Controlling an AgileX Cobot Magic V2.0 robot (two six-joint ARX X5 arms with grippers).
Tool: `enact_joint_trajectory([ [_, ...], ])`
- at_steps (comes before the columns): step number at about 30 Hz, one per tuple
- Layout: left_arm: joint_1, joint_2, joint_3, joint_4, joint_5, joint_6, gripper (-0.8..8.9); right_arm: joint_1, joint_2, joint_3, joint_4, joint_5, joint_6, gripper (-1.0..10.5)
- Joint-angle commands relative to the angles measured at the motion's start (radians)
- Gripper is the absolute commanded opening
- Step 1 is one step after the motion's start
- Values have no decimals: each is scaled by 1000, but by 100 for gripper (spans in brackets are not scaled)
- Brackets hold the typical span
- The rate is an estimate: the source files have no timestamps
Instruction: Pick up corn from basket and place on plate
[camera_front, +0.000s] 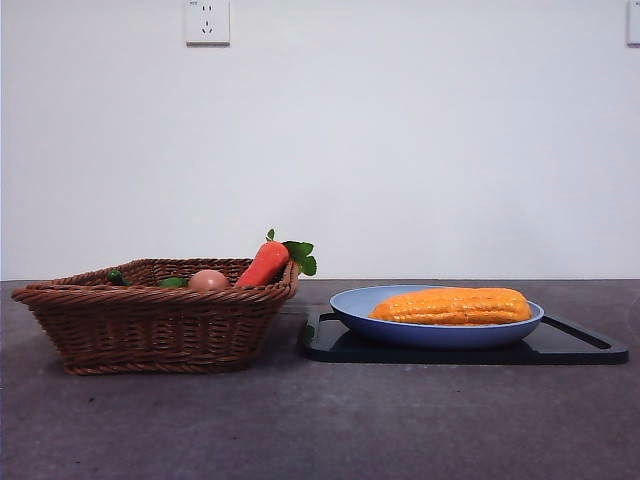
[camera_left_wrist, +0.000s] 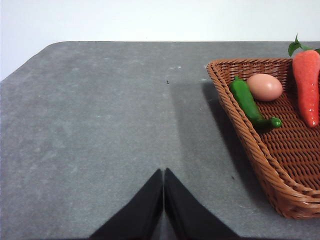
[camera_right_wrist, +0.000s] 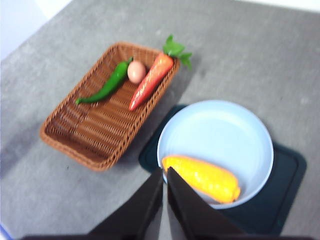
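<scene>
Right gripper (camera_right_wrist: 165, 175), jaws together and empty, hangs well back from the corn (camera_front: 452, 306) lying on the plate (camera_front: 350, 305); just retreat straight up, clear of the basket (camera_front: 150, 330).

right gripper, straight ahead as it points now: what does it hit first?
Most likely the corn: the right gripper sits shut well back from its near end and the plate rim. Depth is unclear from this blurred view, so the rim could come first.
</scene>
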Motion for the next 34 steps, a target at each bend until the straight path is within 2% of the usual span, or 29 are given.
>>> enact_joint_trajectory([
  [1,3,-3,0,-23,2,-34,6,3,7,18,31,0,7,2],
  [5,3,-3,0,-53,2,-85,6,3,7,18,61,0,7,2],
  [17,3,-2,0,-53,2,-85,6,3,7,18,142,0,7,2],
  [29,3,-2,0,-53,2,-85,6,5,4,18,140,1,6,2],
  [34,3,-2,0,-53,2,-85,6,-46,-45,16,142,37,-64,2],
])
